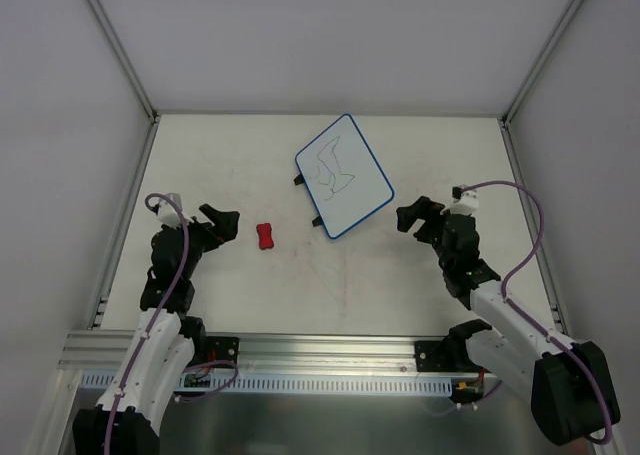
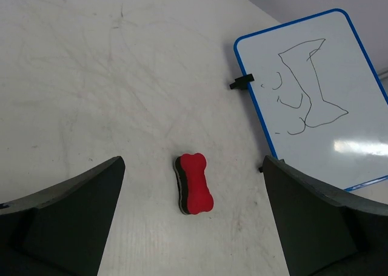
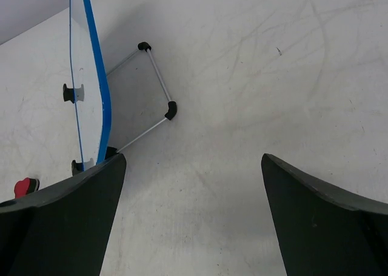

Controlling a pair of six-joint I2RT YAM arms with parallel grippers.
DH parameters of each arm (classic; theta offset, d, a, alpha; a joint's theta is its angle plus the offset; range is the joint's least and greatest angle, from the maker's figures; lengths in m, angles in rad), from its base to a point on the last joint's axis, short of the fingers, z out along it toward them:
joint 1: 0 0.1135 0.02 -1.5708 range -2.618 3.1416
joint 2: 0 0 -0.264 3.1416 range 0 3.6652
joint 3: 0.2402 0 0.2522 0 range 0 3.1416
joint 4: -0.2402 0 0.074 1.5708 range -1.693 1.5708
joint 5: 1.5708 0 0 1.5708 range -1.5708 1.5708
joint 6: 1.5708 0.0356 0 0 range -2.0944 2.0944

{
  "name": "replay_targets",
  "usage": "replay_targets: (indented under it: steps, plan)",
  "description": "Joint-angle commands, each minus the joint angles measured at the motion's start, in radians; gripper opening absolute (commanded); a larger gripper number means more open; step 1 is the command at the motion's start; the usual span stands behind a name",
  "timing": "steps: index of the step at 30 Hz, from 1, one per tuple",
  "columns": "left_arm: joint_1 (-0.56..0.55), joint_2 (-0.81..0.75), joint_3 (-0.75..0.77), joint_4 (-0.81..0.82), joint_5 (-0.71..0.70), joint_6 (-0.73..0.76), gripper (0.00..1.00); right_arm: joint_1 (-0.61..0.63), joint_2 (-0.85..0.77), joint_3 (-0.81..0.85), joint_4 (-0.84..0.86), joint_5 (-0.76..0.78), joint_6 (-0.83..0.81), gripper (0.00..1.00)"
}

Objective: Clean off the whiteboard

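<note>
left wrist view: dark-scribbled whiteboard lies near red eraser.

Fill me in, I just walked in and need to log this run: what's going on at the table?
Nothing is being handled yet. The left gripper and the right gripper are both open and empty above the table. The whiteboard, propped on a wire stand, carries a dark scribble, so erasing has not begun. The red eraser lies on the table between the left gripper and the whiteboard, and the left gripper points at it.
</note>
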State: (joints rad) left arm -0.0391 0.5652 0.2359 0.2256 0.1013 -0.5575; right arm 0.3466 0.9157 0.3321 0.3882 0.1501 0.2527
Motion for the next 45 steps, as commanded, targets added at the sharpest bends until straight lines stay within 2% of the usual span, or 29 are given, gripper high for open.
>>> replay_targets:
  steps: [1,5,12,24,28,33,39,45]
  plan:
    - [0.001,-0.011,0.032,0.003,-0.027,0.022,0.99,0.002,-0.017,0.015,0.069,0.020,-0.004,0.99]
    - [0.001,0.028,0.078,-0.061,-0.051,0.031,0.99,0.002,-0.051,-0.004,0.069,0.019,-0.019,0.99]
    - [0.001,0.078,0.100,-0.075,-0.043,0.031,0.99,0.003,-0.051,-0.016,0.146,-0.131,-0.058,0.99]
    - [0.001,0.183,0.137,-0.075,0.011,0.018,0.99,0.002,0.118,0.028,0.270,-0.375,-0.007,0.93]
    - [0.001,0.185,0.134,-0.072,0.011,-0.005,0.99,-0.001,0.176,0.021,0.389,-0.440,0.048,0.94]
    - [0.001,0.180,0.123,-0.068,-0.029,-0.041,0.99,-0.003,0.242,0.024,0.466,-0.435,0.086,0.94]
    - [-0.001,0.208,0.129,-0.071,-0.017,-0.048,0.99,-0.001,0.310,0.084,0.422,-0.374,0.106,0.95]
    - [0.001,0.219,0.134,-0.071,-0.003,-0.041,0.99,0.015,0.405,0.142,0.457,-0.374,0.096,0.94]
